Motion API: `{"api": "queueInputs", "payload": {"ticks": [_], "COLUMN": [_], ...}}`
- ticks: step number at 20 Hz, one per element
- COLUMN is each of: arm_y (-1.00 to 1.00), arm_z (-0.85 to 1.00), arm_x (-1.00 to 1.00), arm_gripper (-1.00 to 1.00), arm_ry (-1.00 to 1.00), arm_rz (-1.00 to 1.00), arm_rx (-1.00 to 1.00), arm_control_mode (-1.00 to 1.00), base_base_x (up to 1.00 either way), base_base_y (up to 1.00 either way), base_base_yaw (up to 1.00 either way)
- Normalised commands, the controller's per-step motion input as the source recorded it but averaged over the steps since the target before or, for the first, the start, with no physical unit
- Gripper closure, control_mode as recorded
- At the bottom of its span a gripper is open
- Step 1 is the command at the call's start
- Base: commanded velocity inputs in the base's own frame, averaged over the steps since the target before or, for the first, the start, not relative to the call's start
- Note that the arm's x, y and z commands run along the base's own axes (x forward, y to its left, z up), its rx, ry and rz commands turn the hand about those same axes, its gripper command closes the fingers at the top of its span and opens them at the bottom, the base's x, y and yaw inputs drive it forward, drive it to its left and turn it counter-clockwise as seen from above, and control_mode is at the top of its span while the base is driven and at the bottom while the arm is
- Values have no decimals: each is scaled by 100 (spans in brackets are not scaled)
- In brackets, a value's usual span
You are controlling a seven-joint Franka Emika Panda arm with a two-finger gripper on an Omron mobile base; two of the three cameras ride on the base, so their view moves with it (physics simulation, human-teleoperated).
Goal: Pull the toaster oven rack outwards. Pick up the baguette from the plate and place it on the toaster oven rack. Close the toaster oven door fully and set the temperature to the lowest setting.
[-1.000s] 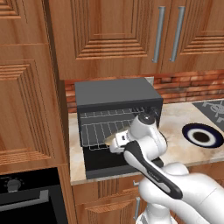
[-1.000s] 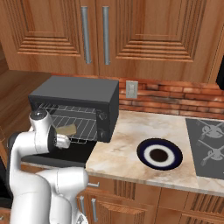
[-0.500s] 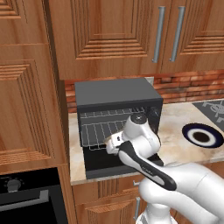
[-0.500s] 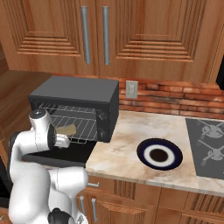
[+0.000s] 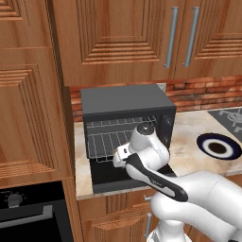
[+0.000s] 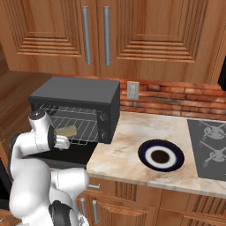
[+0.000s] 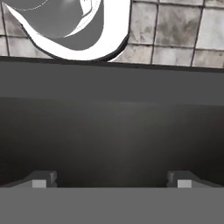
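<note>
Two dark finger tips of the claw (image 7: pixel 111 183) stand wide apart at the bottom of the hand view, nothing between them, so the claw is open and holds nothing. Straight ahead of the tips lies a flat dark panel, the toaster oven door (image 7: pixel 112 131), folded down; beyond its far edge the grey tiled floor (image 7: pixel 175 35) shows (the hand looks steeply downward).

In the left base view the claw (image 5: pixel 119 159) sits at the end of the white wrist, just above the lowered toaster oven door (image 5: pixel 106 177) and right in front of the open cavity. Behind it the rack (image 5: pixel 108 142) reaches out of the toaster oven (image 5: pixel 124 106). In the right base view the baguette (image 6: pixel 67 131) lies on the rack (image 6: pixel 86 128), just beside the claw (image 6: pixel 62 142) and a little deeper toward the cavity; whether the claw touches the loaf cannot be told from here.

Outward from the claw, the toaster oven (image 6: pixel 77 95) has its control strip (image 6: pixel 104 123) on the side away from the arm, with small dark knobs. Well apart from the claw, across the marble counter (image 6: pixel 128 145), rests the plate (image 6: pixel 160 156), navy rim and white centre, with a dark spot in its middle. Farther still is the stovetop (image 6: pixel 209 143), with the brick backsplash (image 6: pixel 176 99) and wooden cabinets (image 6: pixel 132 35) behind.
</note>
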Motion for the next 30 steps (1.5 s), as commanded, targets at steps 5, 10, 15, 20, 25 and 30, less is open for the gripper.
{"api": "queueInputs", "payload": {"ticks": [5,10,15,20,25,30], "arm_y": [0,0,0,-1,-18,-28], "arm_z": [-20,-30,-31,-32,-34,-33], "arm_x": [4,0,0,0,0,0], "arm_gripper": [-100,-100,-100,-100,-100,-100], "arm_ry": [-6,-12,-12,-9,-7,-5], "arm_rz": [0,0,0,0,0,0], "arm_rx": [0,0,0,0,0,0], "arm_control_mode": [-100,-100,-100,-100,-100,-100], "base_base_x": [0,0,0,0,0,0], "base_base_y": [0,0,0,0,0,0], "base_base_yaw": [0,0,0,0,0,0]}}
